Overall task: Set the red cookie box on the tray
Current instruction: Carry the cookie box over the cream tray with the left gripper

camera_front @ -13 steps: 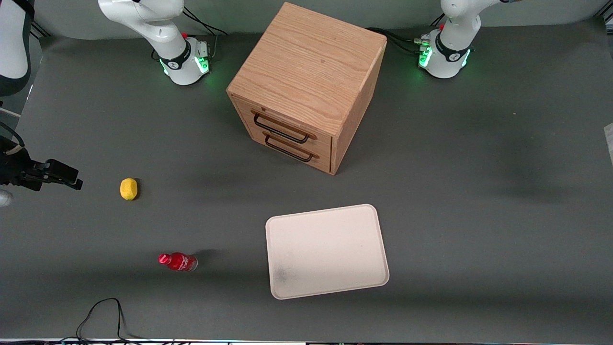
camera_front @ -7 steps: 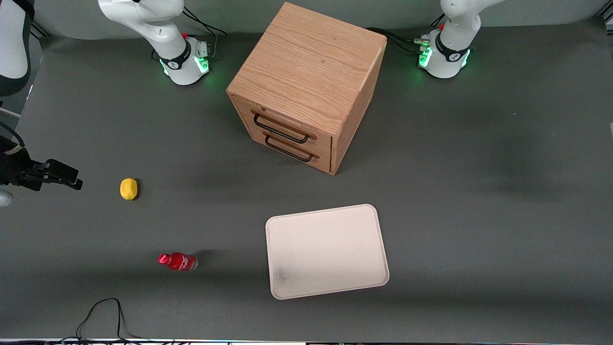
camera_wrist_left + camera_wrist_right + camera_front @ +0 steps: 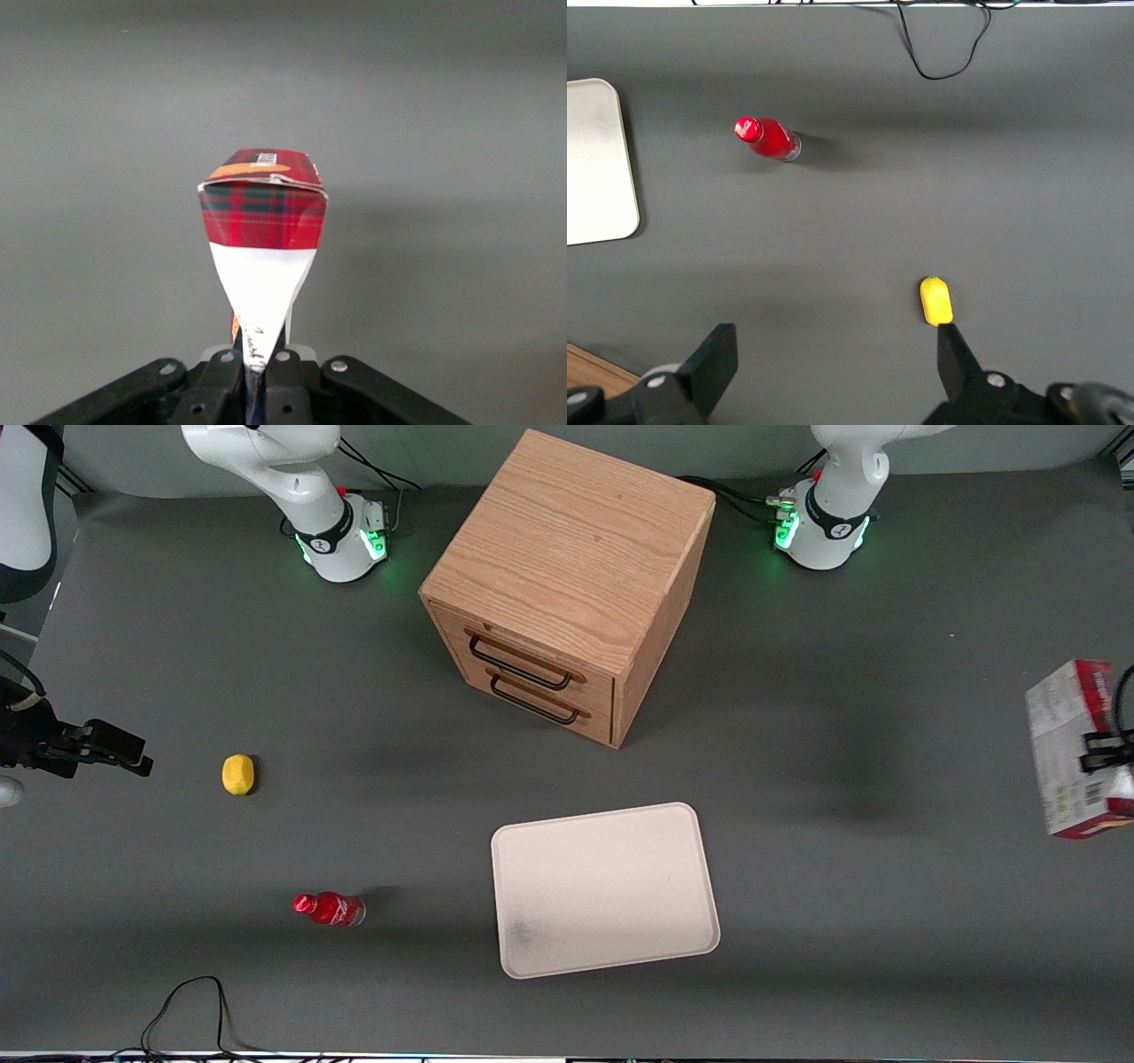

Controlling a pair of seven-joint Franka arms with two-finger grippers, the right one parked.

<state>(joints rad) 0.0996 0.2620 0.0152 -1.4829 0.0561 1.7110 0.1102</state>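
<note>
Gripping the red cookie box (image 3: 263, 221), the jaws (image 3: 257, 359) are closed tight on its pinched white end, so the tartan-red end points away from the wrist camera. From the front, the jaws (image 3: 1103, 757) hang at the working arm's end of the tabletop (image 3: 850, 921), clasping the box (image 3: 1067, 753) across its middle; its grey-white printed face and barcode are turned toward the camera and it is lifted clear of the surface, tilted a little off upright. Well apart from it, toward the middle of the tabletop and nearer the front camera, the cream-white tray (image 3: 611, 815) lies flat, a grey smudge in one corner. A wooden two-drawer cabinet (image 3: 567, 558) stands farther from the camera than the tray. Toward the parked arm's end lie a small red bottle (image 3: 330, 909) on its side and a yellow lemon-like fruit (image 3: 237, 774).
</note>
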